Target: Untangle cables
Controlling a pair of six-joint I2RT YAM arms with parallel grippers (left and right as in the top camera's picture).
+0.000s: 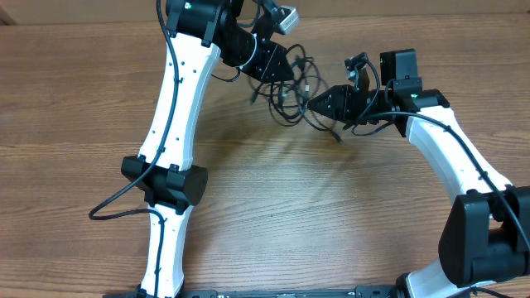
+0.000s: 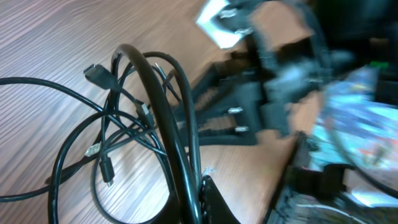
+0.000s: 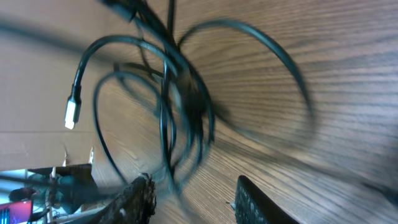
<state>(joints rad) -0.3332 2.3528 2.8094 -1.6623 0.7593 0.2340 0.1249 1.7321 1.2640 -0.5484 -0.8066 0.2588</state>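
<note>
The cables (image 1: pixel 291 93) hang tangled in the air between both arms — the left gripper (image 1: pixel 287 64) clenched on a loop at the tangle's far-left edge, the right gripper (image 1: pixel 311 103) parted just right of it, strands crossing its gap.

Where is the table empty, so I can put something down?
Free: the bare table between left arm and right arm, on the robot's side of the cables; also the part left of the left arm. Crowded: where left gripper and right gripper meet in the cables.

No legible text or labels
</note>
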